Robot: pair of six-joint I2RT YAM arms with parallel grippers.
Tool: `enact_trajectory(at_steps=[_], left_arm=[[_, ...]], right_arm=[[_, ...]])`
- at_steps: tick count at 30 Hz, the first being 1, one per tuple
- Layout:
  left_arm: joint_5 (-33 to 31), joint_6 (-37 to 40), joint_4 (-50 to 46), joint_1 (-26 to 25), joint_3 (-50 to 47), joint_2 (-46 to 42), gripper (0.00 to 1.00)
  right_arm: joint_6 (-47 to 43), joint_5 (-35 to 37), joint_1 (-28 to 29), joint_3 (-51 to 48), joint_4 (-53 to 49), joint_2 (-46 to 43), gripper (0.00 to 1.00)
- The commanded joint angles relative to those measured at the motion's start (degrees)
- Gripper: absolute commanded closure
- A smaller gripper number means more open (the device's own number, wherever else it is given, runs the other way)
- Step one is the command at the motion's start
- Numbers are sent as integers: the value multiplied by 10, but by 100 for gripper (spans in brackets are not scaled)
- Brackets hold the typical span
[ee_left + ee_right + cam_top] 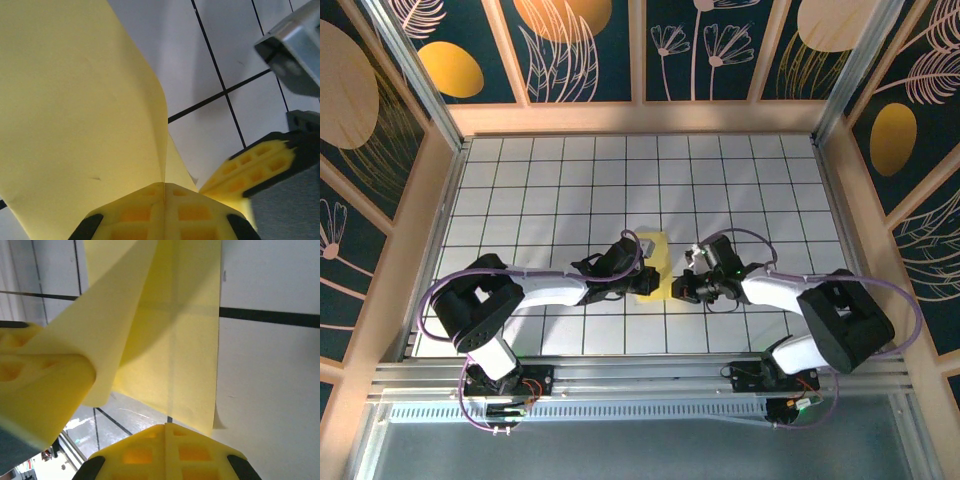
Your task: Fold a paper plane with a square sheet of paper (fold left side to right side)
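Sheet sits central on desk, left end effector clamped on its lifted flap, right end effector closed at its edge, grip unclear; carry flap rightward low, match edges before creasing.

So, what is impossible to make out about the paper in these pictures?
- Top view: the thin pale yellow paper sheet is tiny and partly covered by the left hand; its folds are unreadable.
- Left wrist view: the sheet is cut off at the top and left edges.
- Right wrist view: whether the shut right hand pinches the sheet's edge, hidden behind it.
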Motion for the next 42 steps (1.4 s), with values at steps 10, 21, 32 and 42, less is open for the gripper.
enact_trajectory(at_steps=[10,21,32,42], left_arm=[[-4,2,-20,13,-2,1,100],[-18,46,-57,35,-3,-2,100],[-32,75,-74,54,14,13,100],[-38,84,-80,58,25,21,100]], right_arm=[[-9,52,14,31,-31,50,100],[-19,59,14,30,-55,68,100],[-23,61,15,33,-65,70,100],[-26,59,14,37,-66,78,100]])
